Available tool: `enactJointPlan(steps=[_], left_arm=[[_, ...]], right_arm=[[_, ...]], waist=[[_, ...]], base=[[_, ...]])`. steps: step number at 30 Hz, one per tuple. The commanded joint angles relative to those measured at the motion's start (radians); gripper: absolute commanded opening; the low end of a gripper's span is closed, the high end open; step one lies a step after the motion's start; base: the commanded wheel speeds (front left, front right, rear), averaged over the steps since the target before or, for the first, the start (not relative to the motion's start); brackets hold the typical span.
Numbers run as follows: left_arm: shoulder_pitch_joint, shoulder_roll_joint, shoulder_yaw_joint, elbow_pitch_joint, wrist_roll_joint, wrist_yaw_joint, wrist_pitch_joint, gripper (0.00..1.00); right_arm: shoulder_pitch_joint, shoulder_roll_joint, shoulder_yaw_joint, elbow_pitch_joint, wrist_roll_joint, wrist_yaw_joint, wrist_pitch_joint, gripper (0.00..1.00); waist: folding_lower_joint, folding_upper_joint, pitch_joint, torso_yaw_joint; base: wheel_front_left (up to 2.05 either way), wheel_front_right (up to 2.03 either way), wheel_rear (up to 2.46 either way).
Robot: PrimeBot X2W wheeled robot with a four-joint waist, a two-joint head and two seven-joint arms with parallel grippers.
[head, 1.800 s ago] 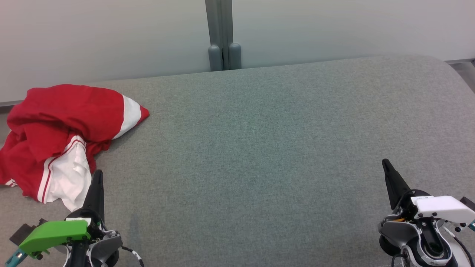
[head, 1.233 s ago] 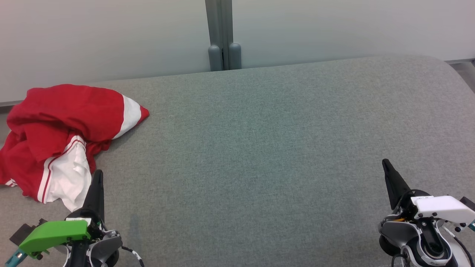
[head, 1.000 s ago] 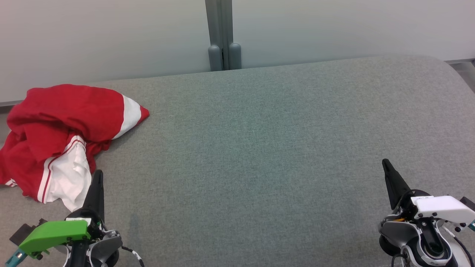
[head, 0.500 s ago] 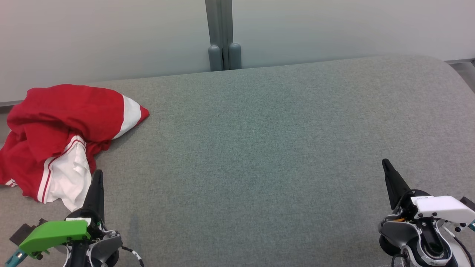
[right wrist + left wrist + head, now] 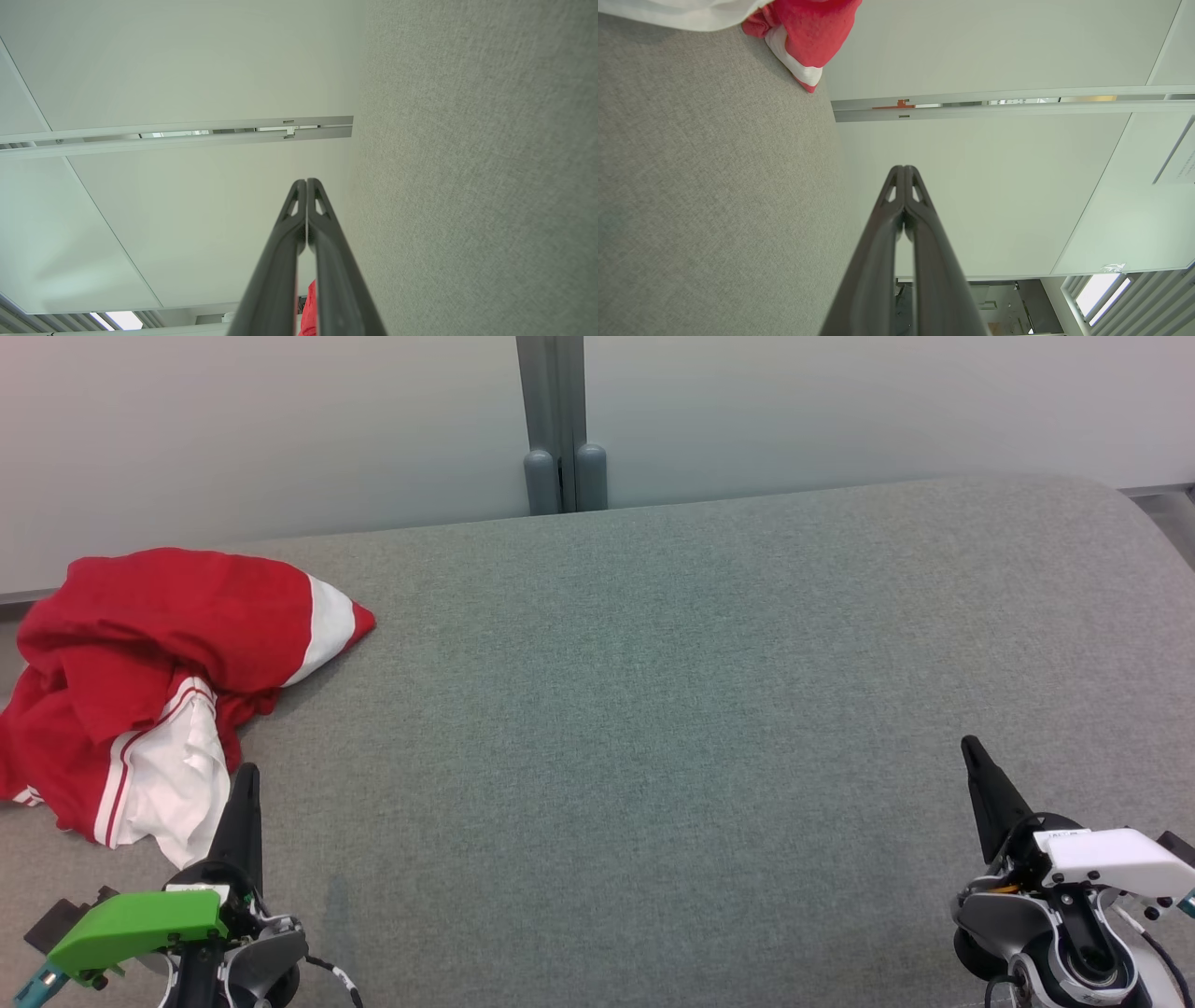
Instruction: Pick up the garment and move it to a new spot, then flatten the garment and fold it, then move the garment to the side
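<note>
A crumpled red and white garment lies in a heap at the far left of the grey fabric surface. Part of the garment also shows at the top of the left wrist view. My left gripper sits at the lower left, shut and empty, its tip just beside the garment's white edge. The same gripper has both fingers pressed together in its own wrist view. My right gripper rests at the lower right, far from the garment, and it is shut with nothing in it.
A pale wall with a grey vertical post runs behind the surface's far edge. The surface's rounded corner is at the upper right. A wide bare stretch of grey fabric lies between the two grippers.
</note>
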Motion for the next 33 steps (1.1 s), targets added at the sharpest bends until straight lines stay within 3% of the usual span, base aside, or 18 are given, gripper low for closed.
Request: enactJointPlan(steps=[1,6,7,21,33], left_arm=[[-0.012,0.001,0.002,-0.002,0.0,-0.004,0.002,0.0],[-0.012,0.001,0.002,-0.002,0.0,-0.004,0.002,0.0],[0.001,0.0,0.0,0.003,0.0,0.0,0.0,1.0],[0.017,-0.004,-0.03,-0.01,0.068,0.002,-0.058,1.0],[0.015,-0.003,-0.036,-0.05,0.272,0.001,-0.111,1.0]], right_arm=[[-0.006,-0.001,0.0,0.001,0.007,0.0,0.002,0.0],[-0.006,-0.001,0.0,0.001,0.007,0.0,0.002,0.0],[0.001,0.0,0.0,0.003,-0.001,0.0,0.0,1.0],[0.028,0.005,0.025,-0.005,-0.076,0.0,-0.058,1.0],[0.034,0.003,0.04,-0.045,-0.24,0.0,-0.11,1.0]], waist=[[0.0,0.0,0.0,0.0],[0.0,0.0,0.0,0.0],[0.0,0.0,0.0,0.0],[0.0,0.0,0.001,0.001],[0.0,0.0,0.002,0.0]], base=[[0.0,0.0,0.0],[0.0,0.0,0.0],[0.0,0.0,0.0],[0.0,0.0,0.0],[0.0,0.0,0.0]])
